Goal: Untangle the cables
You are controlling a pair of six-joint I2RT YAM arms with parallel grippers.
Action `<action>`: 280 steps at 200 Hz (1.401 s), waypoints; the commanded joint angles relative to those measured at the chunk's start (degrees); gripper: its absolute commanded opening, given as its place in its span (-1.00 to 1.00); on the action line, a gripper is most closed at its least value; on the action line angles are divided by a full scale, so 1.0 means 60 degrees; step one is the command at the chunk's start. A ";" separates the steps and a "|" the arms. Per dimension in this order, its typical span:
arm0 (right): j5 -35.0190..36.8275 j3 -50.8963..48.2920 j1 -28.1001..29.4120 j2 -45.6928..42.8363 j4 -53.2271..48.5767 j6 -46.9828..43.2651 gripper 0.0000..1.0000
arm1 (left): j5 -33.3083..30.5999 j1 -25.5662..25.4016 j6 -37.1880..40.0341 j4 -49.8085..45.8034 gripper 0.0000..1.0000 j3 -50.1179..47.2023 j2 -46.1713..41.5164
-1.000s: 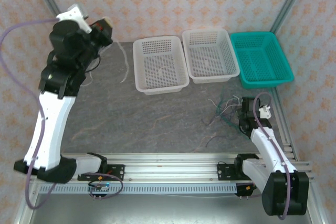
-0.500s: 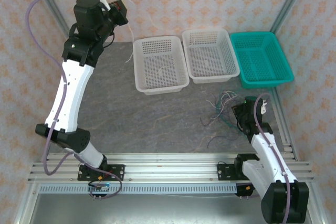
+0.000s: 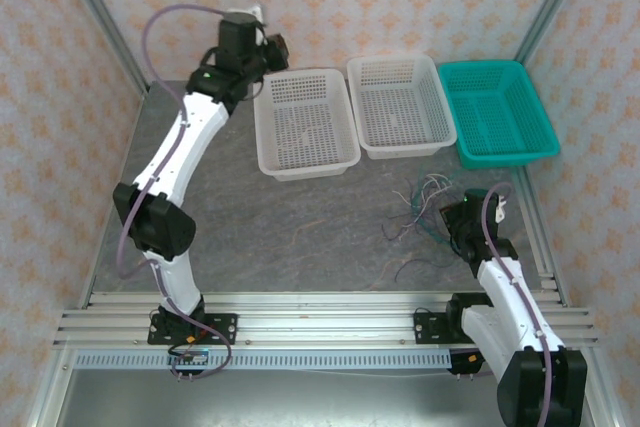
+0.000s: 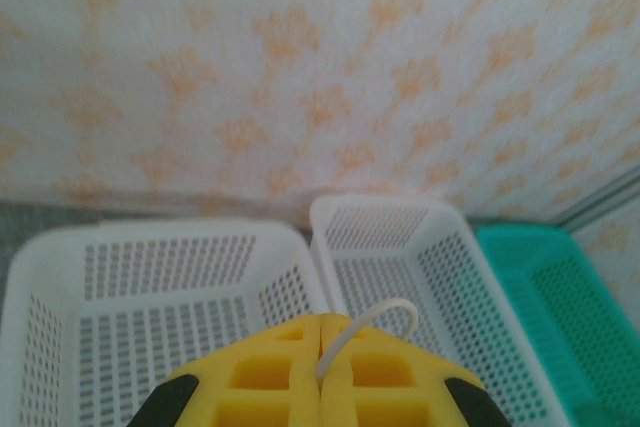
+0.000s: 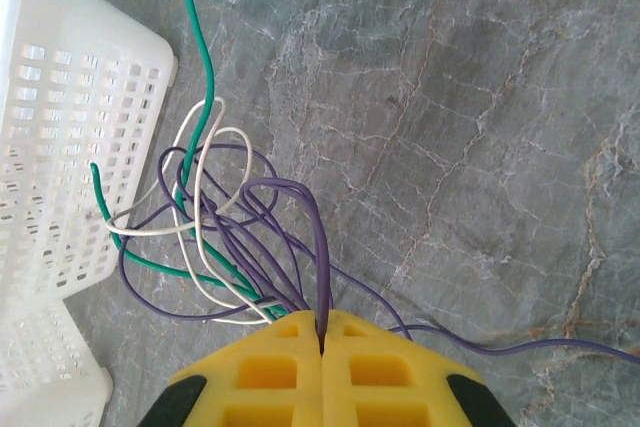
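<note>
Since before, my left arm (image 3: 185, 142) has stretched to the upper centre, left gripper (image 4: 320, 337) clamped on a white cable (image 4: 390, 304). My right gripper (image 5: 322, 332) pinches a purple cable (image 5: 320, 267).

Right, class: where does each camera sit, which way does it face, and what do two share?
Top: above and behind, looking down on the table; both arms show.
Left wrist: high, facing the back wall over the baskets; left hand grips a white cable.
Right wrist: low, facing the tangle; right hand grips a purple cable.
Shared: top and left wrist show the teal basket.
</note>
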 commanded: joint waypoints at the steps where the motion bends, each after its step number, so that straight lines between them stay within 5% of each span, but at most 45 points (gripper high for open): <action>1: -0.0098 -0.0089 -0.0046 -0.0123 0.0197 0.0082 -1.00 | -0.0408 -0.0323 0.0082 0.0319 -1.00 -0.0963 0.0354; 42: -0.0126 -0.0073 -0.0043 -0.0411 -0.0006 0.0017 -1.00 | -0.0911 -0.0471 -0.0056 0.0229 -0.99 -0.1596 0.1122; 67: -0.0869 -0.0073 -0.0048 -0.0517 0.0315 -0.0415 -1.00 | -0.1226 -0.0471 0.0068 0.0098 0.07 -0.1682 0.0735; 85: -0.2085 -0.0112 -0.0045 -0.0589 0.1010 -0.1045 -1.00 | -0.0894 -0.0507 0.0182 0.0472 0.38 -0.2028 -0.0224; 123: -0.3343 0.0242 0.0148 -0.0880 0.1438 -0.1957 -1.00 | -0.0231 -0.1062 0.0382 0.0853 0.41 -0.2999 -0.2562; 173: -0.4345 0.1304 0.1565 -0.0429 0.1480 -0.3111 -1.00 | 0.0526 -0.3078 0.1110 0.1451 0.44 -0.5314 -0.5066; 234: -0.3795 0.1578 0.3198 0.1403 0.2059 -0.2115 -1.00 | 0.0052 -0.4931 0.0686 0.3669 0.47 -0.9318 -0.6271; 280: -0.1340 0.1630 0.3238 0.1690 0.0893 -0.1728 0.09 | -0.1612 -0.6210 -0.0047 0.3396 0.47 -0.9931 -0.5515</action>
